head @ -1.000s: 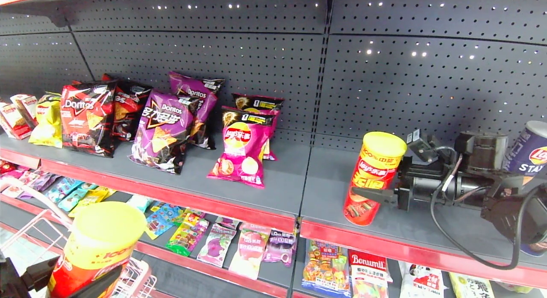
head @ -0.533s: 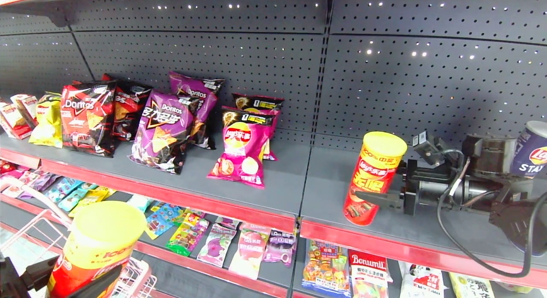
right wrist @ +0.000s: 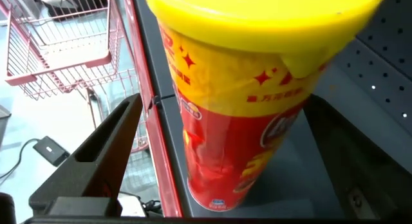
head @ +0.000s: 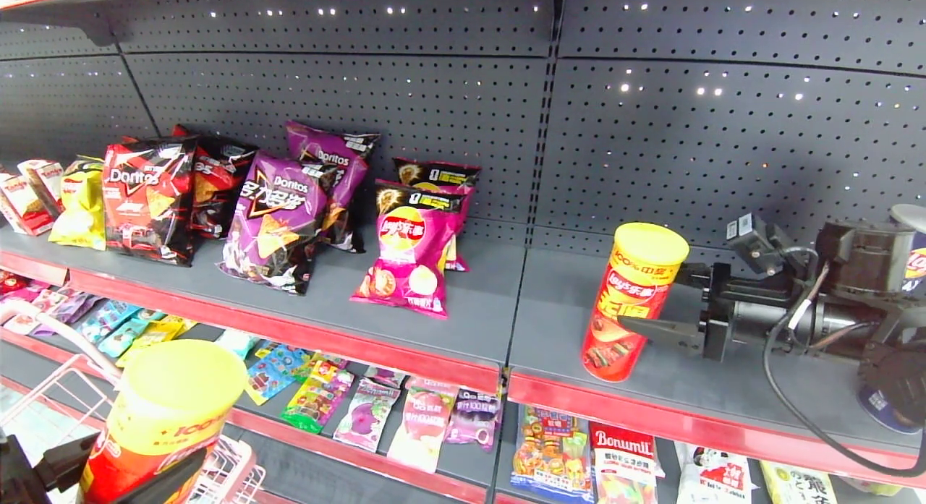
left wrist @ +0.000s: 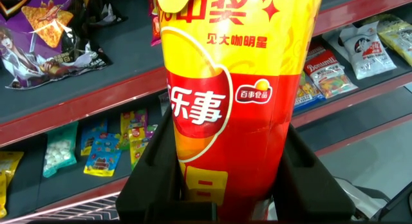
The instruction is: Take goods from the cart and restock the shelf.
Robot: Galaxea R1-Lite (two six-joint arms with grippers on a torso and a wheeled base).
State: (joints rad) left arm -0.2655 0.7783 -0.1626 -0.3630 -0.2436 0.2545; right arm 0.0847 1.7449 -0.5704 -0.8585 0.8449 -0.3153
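A red chip can with a yellow lid [head: 633, 301] stands upright on the grey shelf [head: 485, 309], right of the shelf divider. My right gripper [head: 662, 301] is open around it from the right, one finger in front and one behind. In the right wrist view the fingers [right wrist: 96, 153] stand clear of the can [right wrist: 238, 121] on both sides. At lower left, my left gripper [head: 116, 464] is shut on a second red and yellow can [head: 163, 417], held up in front of the lower shelves. The left wrist view shows that can [left wrist: 225, 102] clamped in the left gripper [left wrist: 225, 185].
Several chip bags [head: 275, 215] stand on the shelf's left half, with a pink one [head: 409, 251] nearest the divider. A blue can [head: 913, 262] stands behind my right arm. The pink wire cart [head: 43, 403] is at lower left. Candy packets [head: 427, 417] fill the lower shelves.
My right arm has drawn back slightly to the right, its fingers still around the can, which stays upright on the shelf. The left arm and its can have not moved.
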